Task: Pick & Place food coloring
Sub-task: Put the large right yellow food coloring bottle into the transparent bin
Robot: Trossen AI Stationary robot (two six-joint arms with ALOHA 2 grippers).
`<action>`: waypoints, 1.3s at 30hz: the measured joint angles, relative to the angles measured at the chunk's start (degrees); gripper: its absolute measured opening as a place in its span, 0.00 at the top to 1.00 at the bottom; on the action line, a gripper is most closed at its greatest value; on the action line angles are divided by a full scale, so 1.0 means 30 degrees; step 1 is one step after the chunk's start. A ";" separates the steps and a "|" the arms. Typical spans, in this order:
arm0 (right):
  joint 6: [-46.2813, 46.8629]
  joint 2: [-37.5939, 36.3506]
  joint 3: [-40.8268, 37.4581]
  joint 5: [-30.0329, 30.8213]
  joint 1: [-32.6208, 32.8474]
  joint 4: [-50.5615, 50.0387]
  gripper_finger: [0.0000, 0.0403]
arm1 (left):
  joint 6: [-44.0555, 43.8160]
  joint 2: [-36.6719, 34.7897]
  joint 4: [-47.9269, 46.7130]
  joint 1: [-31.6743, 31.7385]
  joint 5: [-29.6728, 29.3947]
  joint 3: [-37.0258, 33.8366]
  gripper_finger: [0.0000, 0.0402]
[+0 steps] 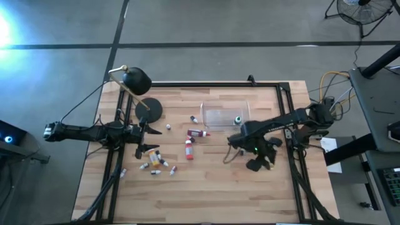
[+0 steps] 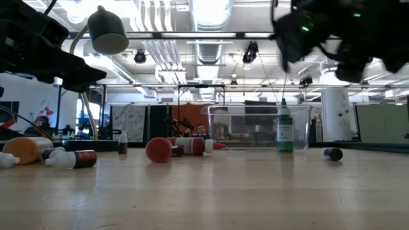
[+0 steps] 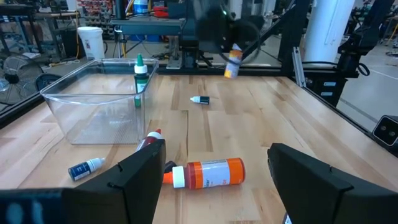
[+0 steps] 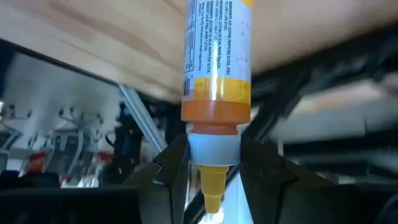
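The small orange dropper bottle with a white printed label and yellow nozzle [image 4: 214,93] is clamped at its white cap collar by the right tool [image 4: 211,171], lifted clear of the wooden surface [image 1: 212,187]. In the left wrist view it hangs in the air [image 3: 233,61] beyond the clear rectangular plastic tub [image 3: 93,102]. A green dropper bottle with a dark cap [image 2: 284,131] already stands upright inside that tub. More bottles lie loose on the surface: a larger orange one on its side [image 3: 208,173], a red one [image 1: 199,132] and a scattered cluster [image 1: 155,164] near the left arm.

The step in hand looks like setting the held bottle down on the table near the right arm, outside the tub. To do it well, the grip should stay firm on the collar, and the bottle should be set upright on the bare table before release.

The left tool [image 3: 214,177] waits raised, fingers spread wide around nothing, beside the black round-headed desk lamp [image 1: 136,80].
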 joint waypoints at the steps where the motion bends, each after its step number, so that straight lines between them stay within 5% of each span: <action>1: 0.0247 0.0007 -0.0560 -0.0444 0.0228 0.0018 0.73 | 0.0000 0.0000 0.0000 0.0001 -0.0001 0.0000 0.36; 9: 0.0789 0.0006 -0.3691 -0.4173 0.1921 0.1822 0.73 | 0.0000 0.0000 -0.0002 0.0000 -0.0002 0.0000 0.36; 21: 0.4578 -0.0023 -0.4735 -0.4211 0.2189 0.6229 0.71 | 0.0000 0.0000 -0.0007 0.0005 0.0000 0.0000 0.36; 29: 0.4723 -0.0035 -0.4364 -0.2348 0.2197 0.6203 0.55 | 0.0000 0.0000 -0.0007 -0.0002 -0.0002 0.0000 0.36; 39: 0.5212 -0.0931 -0.2835 0.3224 0.2820 0.6277 0.41 | 0.0000 0.0007 -0.0006 -0.0002 0.0002 0.0000 0.36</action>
